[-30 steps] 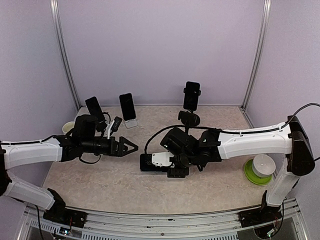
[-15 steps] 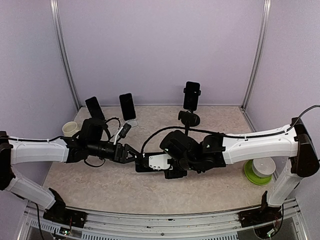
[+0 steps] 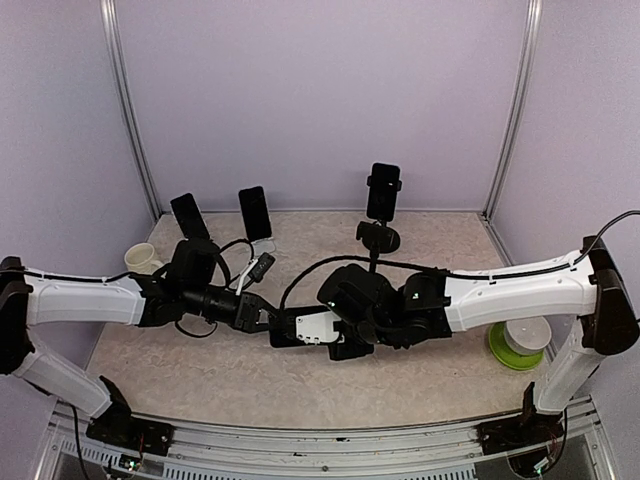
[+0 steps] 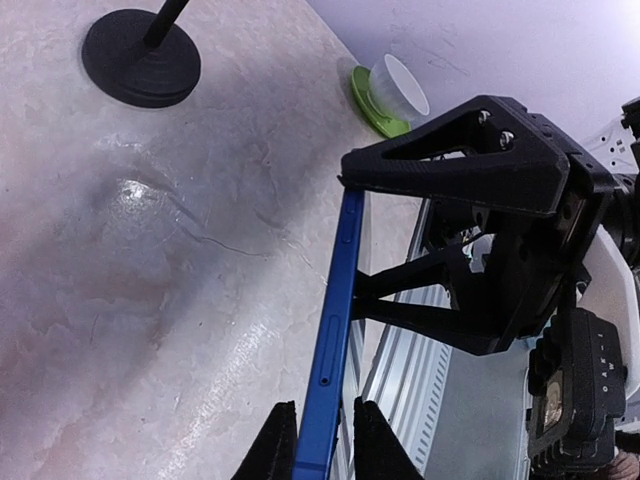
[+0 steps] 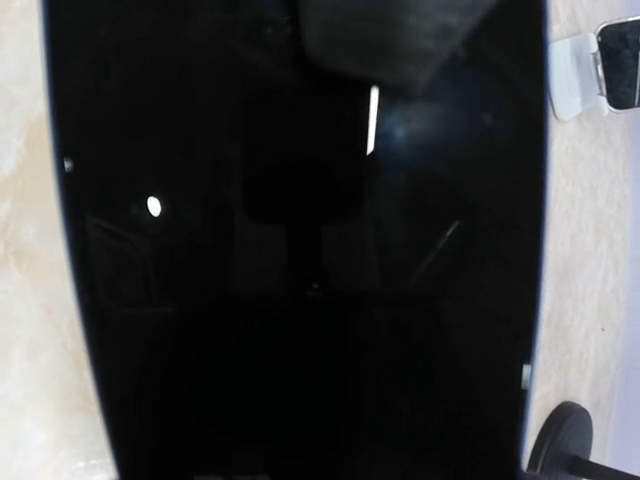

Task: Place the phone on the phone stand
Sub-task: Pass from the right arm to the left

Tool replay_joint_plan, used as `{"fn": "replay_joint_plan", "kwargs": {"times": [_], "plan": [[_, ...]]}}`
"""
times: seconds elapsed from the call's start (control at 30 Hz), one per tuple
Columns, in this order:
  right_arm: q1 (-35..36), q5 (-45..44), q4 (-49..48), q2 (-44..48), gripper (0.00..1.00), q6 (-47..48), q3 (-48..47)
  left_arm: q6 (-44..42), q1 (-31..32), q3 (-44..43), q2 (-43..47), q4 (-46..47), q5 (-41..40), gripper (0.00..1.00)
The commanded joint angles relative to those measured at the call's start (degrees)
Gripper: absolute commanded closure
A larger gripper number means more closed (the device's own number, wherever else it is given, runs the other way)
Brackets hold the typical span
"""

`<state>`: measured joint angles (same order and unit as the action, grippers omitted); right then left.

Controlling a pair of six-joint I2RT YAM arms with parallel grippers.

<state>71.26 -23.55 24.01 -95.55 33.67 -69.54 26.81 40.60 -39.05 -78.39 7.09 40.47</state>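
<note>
A blue-edged phone (image 3: 287,329) with a black screen (image 5: 300,250) hangs just above the table at mid-front. My right gripper (image 3: 338,336) spans its width; its black fingers (image 4: 450,150) show at the upper right in the left wrist view. My left gripper (image 4: 322,405) has come in from the left, and its two fingertips pinch the thin blue edge (image 4: 335,300). At the back stand a tall black phone stand (image 3: 379,236), a white phone stand (image 3: 263,246) and a dark stand (image 3: 190,216), each bearing a dark phone.
A white cup on a green saucer (image 3: 520,337) sits at the right, also in the left wrist view (image 4: 392,88). Another white cup (image 3: 140,257) stands at the far left. The tall stand's round base (image 4: 140,60) lies beyond the held phone.
My left arm reached right to the phone and its open jaws closed on the phone's end. The right arm carried the phone slightly left.
</note>
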Motion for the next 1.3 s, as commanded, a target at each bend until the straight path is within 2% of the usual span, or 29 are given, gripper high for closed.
{"fn": "replay_joint_plan", "kwargs": {"times": [0.0, 0.07, 0.27, 0.3, 0.53, 0.7, 0.93, 1.1, 1.27], "plan": [[1.0, -2.0, -2.7, 1.3, 0.54, 0.0, -0.2, -0.4, 1.0, -1.9, -1.1, 0.4, 1.2, 0.90], [1.1, -2.6, -2.8, 1.3, 0.54, 0.1, -0.1, -0.4, 1.4, -2.1, -1.4, 0.4, 1.1, 1.00], [1.2, -4.1, -3.2, 1.5, 0.47, 0.3, 0.2, -0.2, 2.2, -2.7, -2.1, 0.6, 0.5, 1.00], [1.2, -4.4, -3.3, 1.5, 0.43, 0.4, 0.3, -0.2, 2.3, -2.8, -2.1, 0.7, 0.3, 1.00], [1.2, -5.6, -4.3, 2.9, 0.01, 0.4, 1.1, -0.7, 2.3, -3.1, -0.7, 0.7, -2.2, 1.00], [1.2, -3.4, -4.7, 5.1, 0.00, -1.1, 1.4, -1.6, 2.1, -3.2, 2.0, 0.3, -4.9, 1.00], [0.5, 5.5, -7.6, 10.4, 0.00, -6.2, 2.4, -2.8, 2.0, -2.3, 6.6, 1.0, -7.2, 1.00], [-0.9, 11.4, -14.0, 15.8, 0.00, -11.4, 5.2, -2.8, 2.3, -0.2, 10.7, 3.9, -8.5, 1.00], [-5.3, 19.1, -21.6, 22.7, 0.00, -18.7, 8.9, -2.8, 2.4, 1.5, 15.4, 6.3, -10.4, 1.00]]}}
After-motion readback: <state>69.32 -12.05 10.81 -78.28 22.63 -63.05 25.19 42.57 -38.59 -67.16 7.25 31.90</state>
